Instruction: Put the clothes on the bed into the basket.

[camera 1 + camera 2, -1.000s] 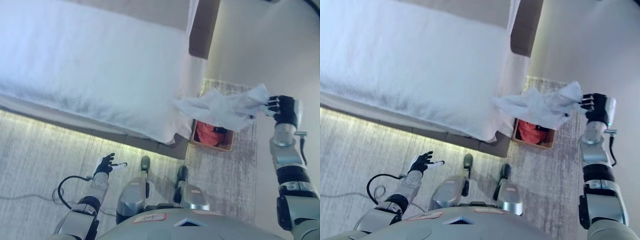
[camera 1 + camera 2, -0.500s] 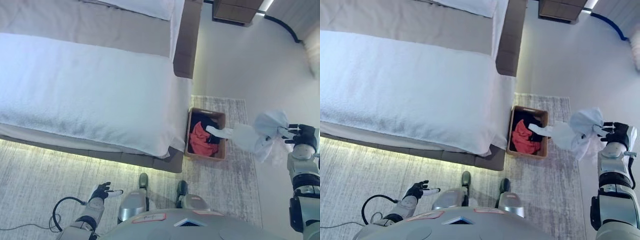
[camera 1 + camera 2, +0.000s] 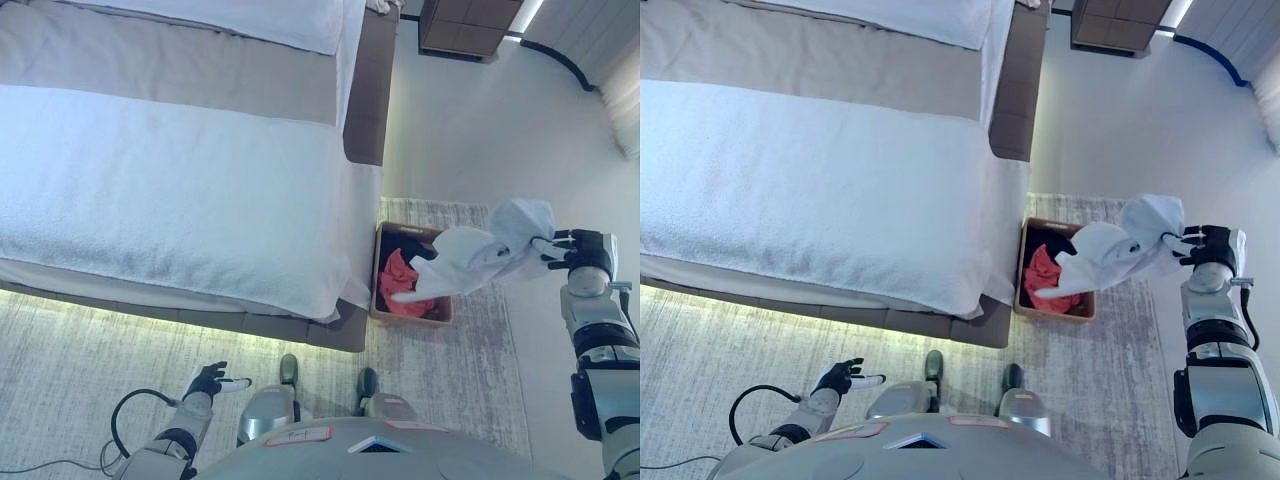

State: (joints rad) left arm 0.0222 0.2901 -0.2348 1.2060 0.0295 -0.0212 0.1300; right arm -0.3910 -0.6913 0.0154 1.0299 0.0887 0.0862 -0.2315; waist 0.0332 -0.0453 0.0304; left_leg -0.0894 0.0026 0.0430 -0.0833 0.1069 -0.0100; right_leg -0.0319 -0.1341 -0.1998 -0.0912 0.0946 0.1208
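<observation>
One bed (image 3: 180, 190), one basket (image 3: 383, 300), one rug (image 3: 470, 360), perhaps three garments: white (image 3: 480, 255), red (image 3: 398, 280), black (image 3: 400, 243).

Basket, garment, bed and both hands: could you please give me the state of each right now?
basket: on the rug beside the bed, holding red and dark clothes
white garment: held up, trailing over the basket
bed: no clothes visible
right hand: shut on the garment
left hand: low, open

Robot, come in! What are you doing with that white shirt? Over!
Right robot hand gripping white garment, dangling over basket. Left robot hand open, low, idle. Red and dark clothes already inside. Nothing blocking.
</observation>
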